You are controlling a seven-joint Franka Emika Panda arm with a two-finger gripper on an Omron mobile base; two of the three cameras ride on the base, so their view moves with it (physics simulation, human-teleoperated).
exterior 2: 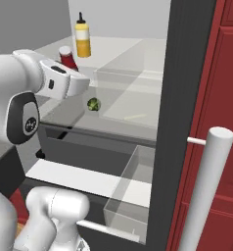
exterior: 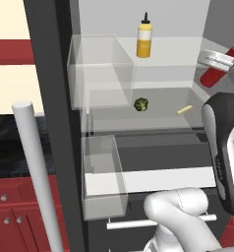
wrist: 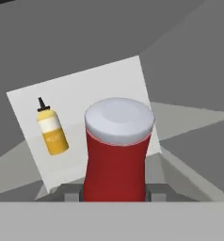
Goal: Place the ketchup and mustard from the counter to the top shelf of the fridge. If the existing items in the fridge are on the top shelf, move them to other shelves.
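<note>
The yellow mustard [exterior: 144, 39] [exterior 2: 82, 39] [wrist: 52, 132] stands upright on the fridge's top shelf [exterior: 173, 61], towards the back. My gripper [exterior: 221, 61] [wrist: 115, 193] is shut on the red ketchup [exterior: 215, 76] [wrist: 116, 160], a bottle with a white cap. It holds the bottle tilted at the right side of the top shelf, off to the mustard's right. From the right base camera, the ketchup [exterior 2: 68, 60] peeks out behind my hand [exterior 2: 72, 83], just below and left of the mustard.
A green broccoli [exterior: 141, 104] [exterior 2: 93, 104] and a pale yellow stick [exterior: 184, 110] [exterior 2: 134, 117] lie on the second shelf. Clear door bins [exterior: 97, 74] [exterior 2: 128, 93] hang on the open door. The door's grey handle [exterior: 38, 167] [exterior 2: 206, 191] stands close.
</note>
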